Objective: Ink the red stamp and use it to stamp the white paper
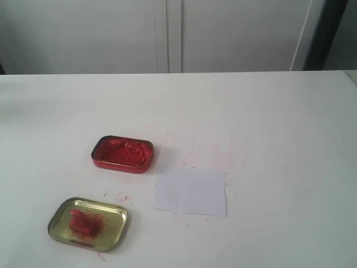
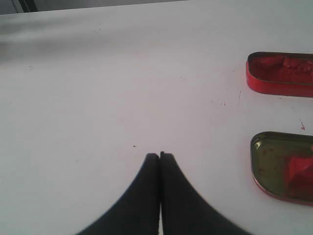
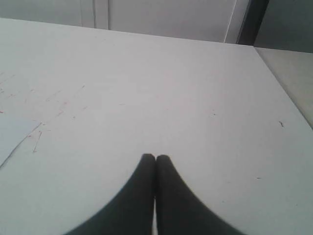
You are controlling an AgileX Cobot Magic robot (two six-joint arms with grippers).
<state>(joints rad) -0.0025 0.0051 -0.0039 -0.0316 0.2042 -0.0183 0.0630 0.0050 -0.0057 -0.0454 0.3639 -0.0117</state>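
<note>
Finds red stamp (image 1: 83, 222) lying in gold lid (image 1: 115, 219) at lower left of exterior view, red ink tin (image 1: 120, 166) just beyond. Finds white paper (image 1: 191, 192) flat on table (image 1: 268, 123), right of both, touching neither. Notes left fingers (image 2: 149, 178) and right fingers (image 3: 144, 182) pressed together, holding nothing.

Glossy gold metal lid (image 1: 114, 215), shiny red tin (image 1: 122, 164), matt white paper (image 1: 191, 191), smooth table (image 1: 268, 111).
</note>
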